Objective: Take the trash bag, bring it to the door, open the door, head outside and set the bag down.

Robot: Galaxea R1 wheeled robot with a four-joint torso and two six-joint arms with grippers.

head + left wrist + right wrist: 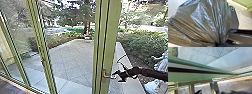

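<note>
Glossy dark folds of the trash bag (pixel 205 22) loom up close, pleating down into a tight neck, and it's the left gripper (pixel 219 45) that has it, clamped on the gathered plastic! Pale floor (pixel 243 18) spreads behind the bag.

Over on the other side, the right gripper (pixel 118 75) is up at the door handle (pixel 104 75), right by the end of the metal lever; whether it is wide or narrow, I cannot tell, nor whether it grips the lever. That handle sits on the green door (pixel 100 50), upright in front of us.

Look left: tall glass panels in green frames (pixel 41 50). Beyond them lies the paved yard (pixel 72 56), big slabs running out to a tree trunk (pixel 87 25), with a leafy bush (pixel 142 45) to the right and a white shape (pixel 160 67) beside it.
</note>
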